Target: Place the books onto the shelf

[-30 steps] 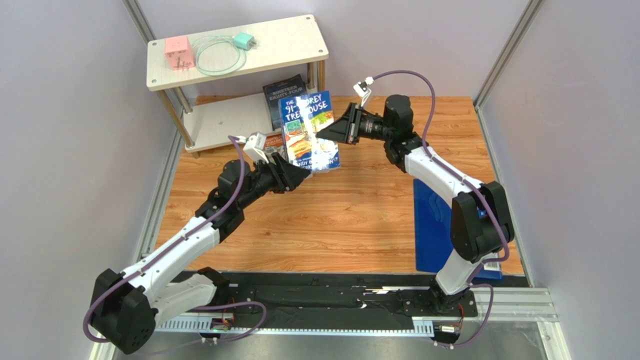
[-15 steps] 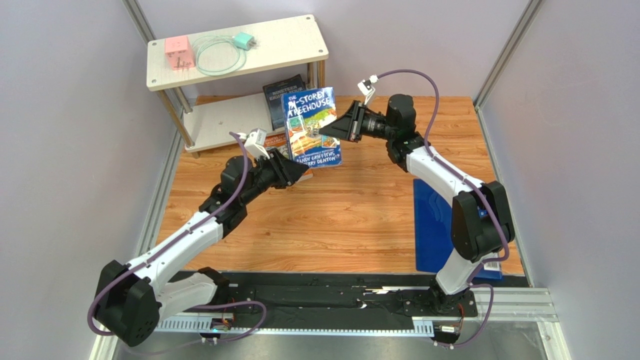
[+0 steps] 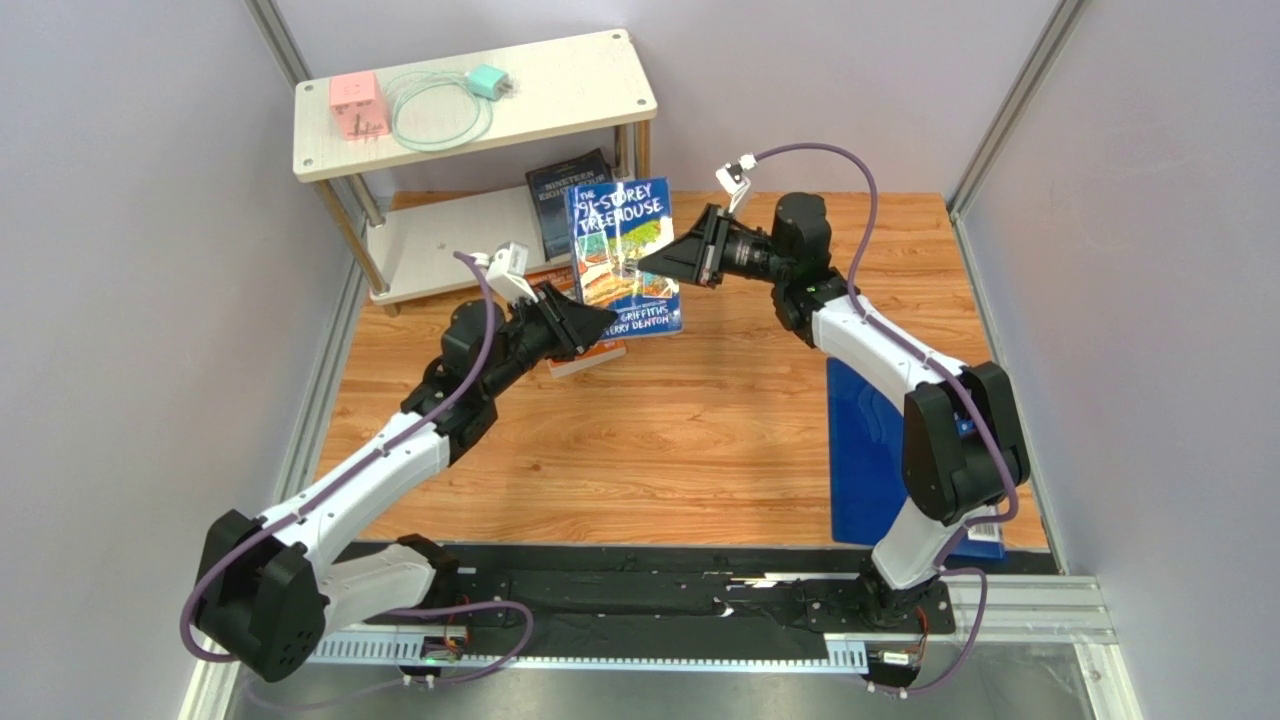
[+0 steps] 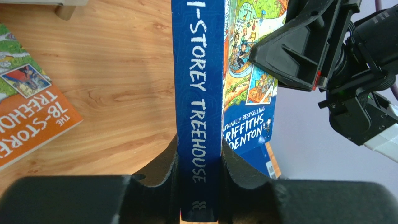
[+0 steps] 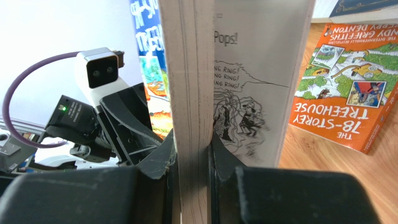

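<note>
Between your left gripper (image 4: 198, 154) and right gripper (image 5: 191, 149), both clamped tight: bright blue book (image 3: 624, 255). Past them, dark book (image 3: 559, 183) on shelf (image 3: 436, 240); orange book (image 4: 28, 121) not yet.

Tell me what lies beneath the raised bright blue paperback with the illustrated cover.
An orange paperback lies flat on the wooden table below the bright blue paperback, off to one side. From above, the left gripper and that book cover most of it; anything else beneath is hidden.

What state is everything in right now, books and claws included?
blue book: held off the table between both grippers.
left gripper: shut on its spine.
right gripper: shut on a block of its pages.
orange book: flat on the table.
dark book: on the shelf's lower board.
cable: coiled on shelf top.
</note>
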